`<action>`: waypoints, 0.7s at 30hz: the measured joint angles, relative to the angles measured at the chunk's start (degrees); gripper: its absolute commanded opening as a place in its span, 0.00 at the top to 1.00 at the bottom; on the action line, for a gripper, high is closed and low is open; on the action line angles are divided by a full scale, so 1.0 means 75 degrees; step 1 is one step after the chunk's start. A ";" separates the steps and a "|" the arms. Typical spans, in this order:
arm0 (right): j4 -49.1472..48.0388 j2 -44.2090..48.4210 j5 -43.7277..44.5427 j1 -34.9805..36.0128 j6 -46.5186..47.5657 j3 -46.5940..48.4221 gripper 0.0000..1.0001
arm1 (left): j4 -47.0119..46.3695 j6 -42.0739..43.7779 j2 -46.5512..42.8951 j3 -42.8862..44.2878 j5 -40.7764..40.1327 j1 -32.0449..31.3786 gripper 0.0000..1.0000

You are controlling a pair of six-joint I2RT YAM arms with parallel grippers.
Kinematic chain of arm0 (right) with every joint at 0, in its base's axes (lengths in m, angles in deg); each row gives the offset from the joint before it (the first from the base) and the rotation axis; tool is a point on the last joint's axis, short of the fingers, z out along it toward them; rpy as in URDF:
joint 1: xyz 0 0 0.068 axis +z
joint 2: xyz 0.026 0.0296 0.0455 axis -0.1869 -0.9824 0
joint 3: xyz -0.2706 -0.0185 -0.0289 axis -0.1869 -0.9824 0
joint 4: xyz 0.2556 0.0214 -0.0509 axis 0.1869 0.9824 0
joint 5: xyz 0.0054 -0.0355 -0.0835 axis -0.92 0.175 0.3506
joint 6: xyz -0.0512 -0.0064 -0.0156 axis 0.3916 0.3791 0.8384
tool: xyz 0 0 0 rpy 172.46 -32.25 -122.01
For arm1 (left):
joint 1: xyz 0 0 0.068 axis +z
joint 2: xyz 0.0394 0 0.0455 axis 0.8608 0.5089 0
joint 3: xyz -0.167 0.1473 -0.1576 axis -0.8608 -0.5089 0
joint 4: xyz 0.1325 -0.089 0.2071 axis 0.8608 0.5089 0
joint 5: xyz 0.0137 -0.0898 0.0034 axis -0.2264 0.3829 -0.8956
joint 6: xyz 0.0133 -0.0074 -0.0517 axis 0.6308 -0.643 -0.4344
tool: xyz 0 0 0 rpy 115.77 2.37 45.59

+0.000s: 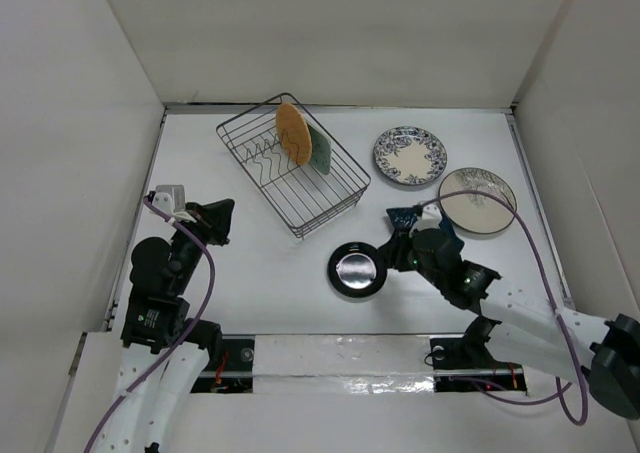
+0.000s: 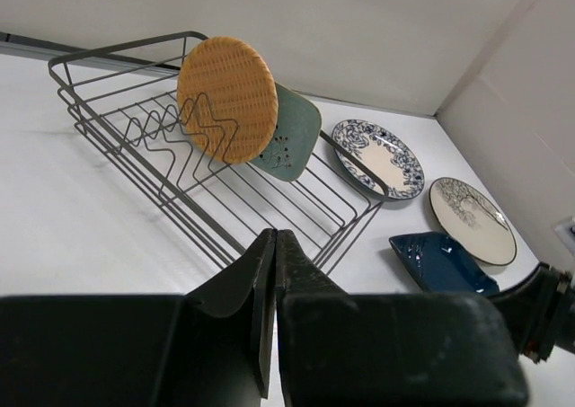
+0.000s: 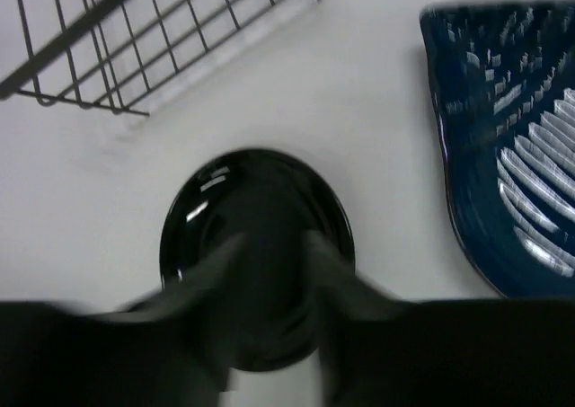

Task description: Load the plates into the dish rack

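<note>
The silver wire dish rack [image 1: 340,198] stands at the back centre with the tan woven disc [image 1: 293,133] and the pale green plate [image 1: 322,151] upright in it. The blue-white floral plate [image 1: 409,156] and the cream dark-rimmed plate [image 1: 478,200] lie flat to its right. The small glossy black plate [image 1: 357,270] lies in front of the rack. My right gripper [image 1: 388,254] is open just over its right edge; in the blurred right wrist view the gripper [image 3: 269,245] spreads above the black plate [image 3: 269,178]. The dark blue leaf-shaped plate [image 1: 403,216] lies beside it. My left gripper [image 1: 220,216] is shut and empty, left of the rack.
White walls close in the table on three sides. In the left wrist view the shut gripper [image 2: 275,238] points at the rack [image 2: 126,48], with the leaf plate [image 2: 440,261] and cream plate [image 2: 472,218] beyond. A purple cable [image 1: 535,243] loops over the right arm.
</note>
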 measured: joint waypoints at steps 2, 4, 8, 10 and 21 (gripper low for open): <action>0.0592 0.0618 -0.0099 0.0009 -0.0507 -0.0379 0.40 | -0.0003 0.0000 -0.0023 0.0000 0.0003 0.0000 0.99; 0.0831 0.0965 -0.0239 -0.0003 -0.0924 -0.0624 0.35 | 0.0000 0.0000 -0.0035 0.0000 0.0003 0.0000 0.91; 0.0787 0.0793 -0.0772 -0.0280 -0.1533 -0.1020 0.35 | -0.0003 -0.0003 -0.0047 0.0000 0.0006 0.0000 0.79; 0.0519 0.0420 -0.1105 -0.0463 -0.1719 -0.1224 0.36 | 0.0000 0.0000 -0.0047 0.0000 0.0009 0.0000 0.76; -0.2419 -0.1711 -0.2334 -0.0854 -0.2827 -0.1964 1.00 | 0.0000 0.0000 -0.0047 0.0000 0.0035 0.0000 0.74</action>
